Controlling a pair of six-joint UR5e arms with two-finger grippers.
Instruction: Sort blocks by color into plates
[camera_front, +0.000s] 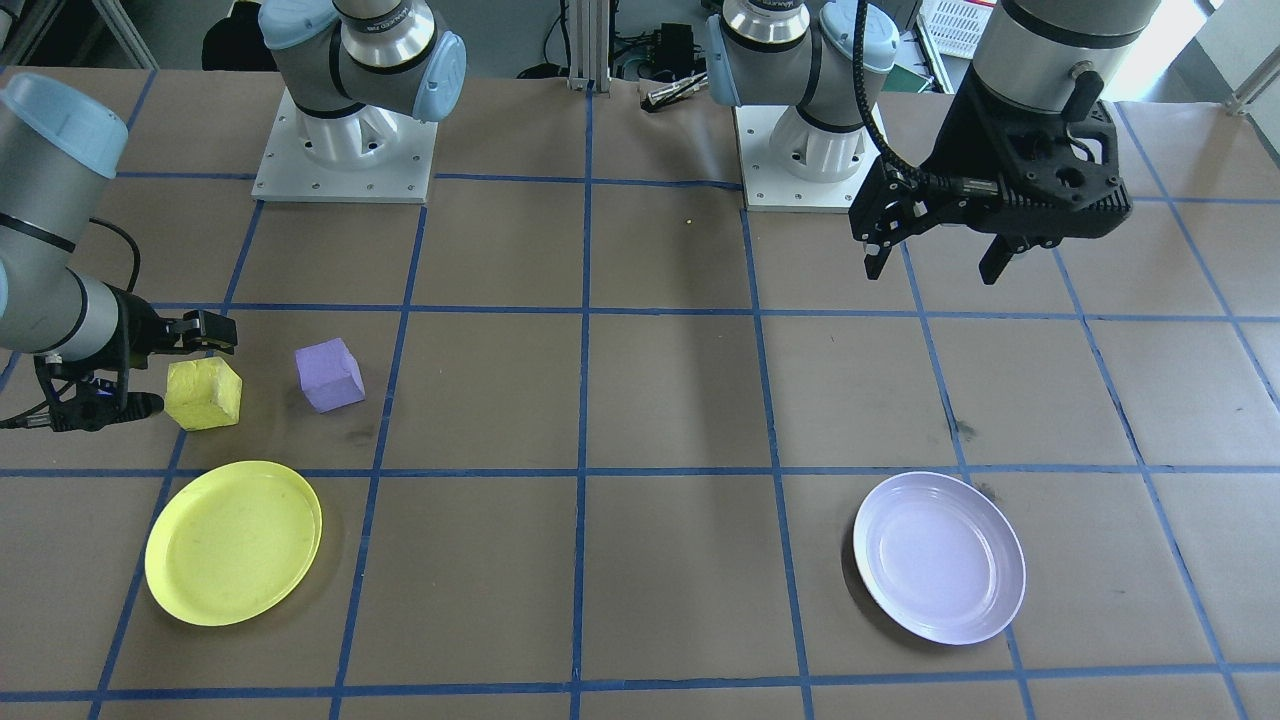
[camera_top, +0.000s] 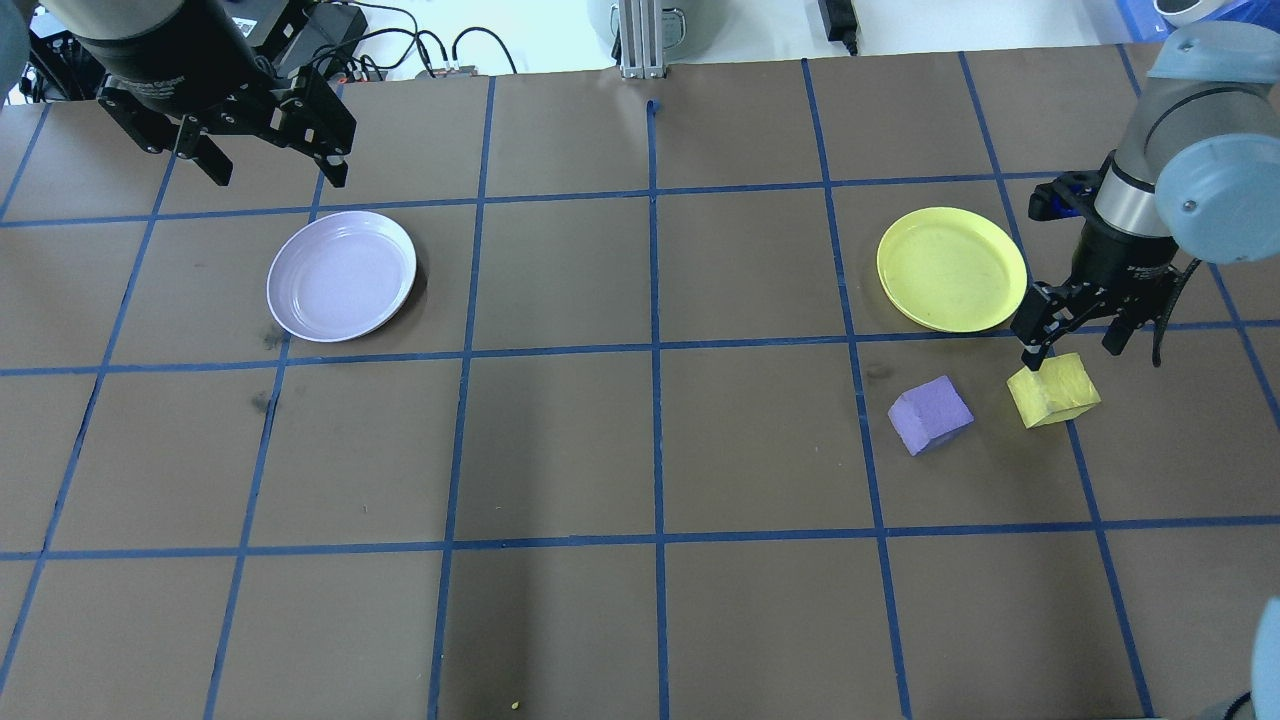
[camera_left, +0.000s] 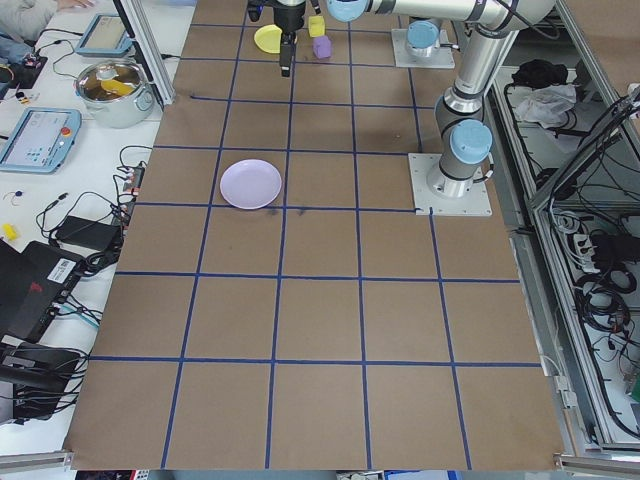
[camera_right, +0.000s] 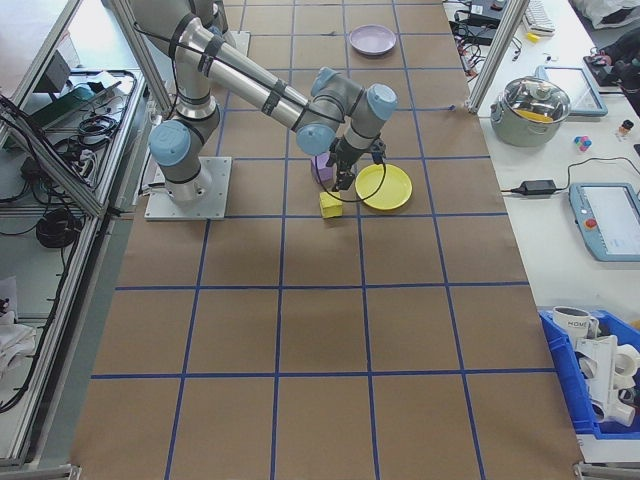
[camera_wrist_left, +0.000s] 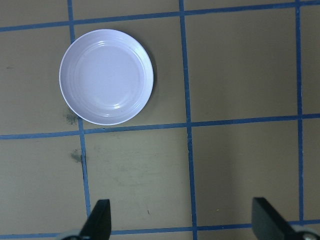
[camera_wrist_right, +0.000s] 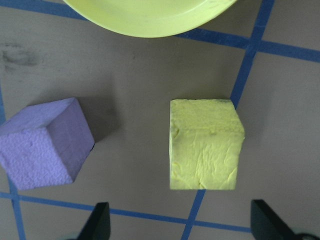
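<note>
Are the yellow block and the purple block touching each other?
Apart. The right wrist-mounted view shows bare brown table between the yellow block and the purple block; the overhead view shows the same gap.

A: Off-task items logged? The brown table (camera_top: 560, 440) carried a blue tape grid (camera_top: 655, 350).

B: Yes. Beyond one long edge sat a lidded steel pot (camera_right: 538, 104), a handheld pendant (camera_right: 604, 218), and a power brick (camera_right: 538, 187). A blue bin (camera_right: 592, 380) stood by the near corner.
</note>
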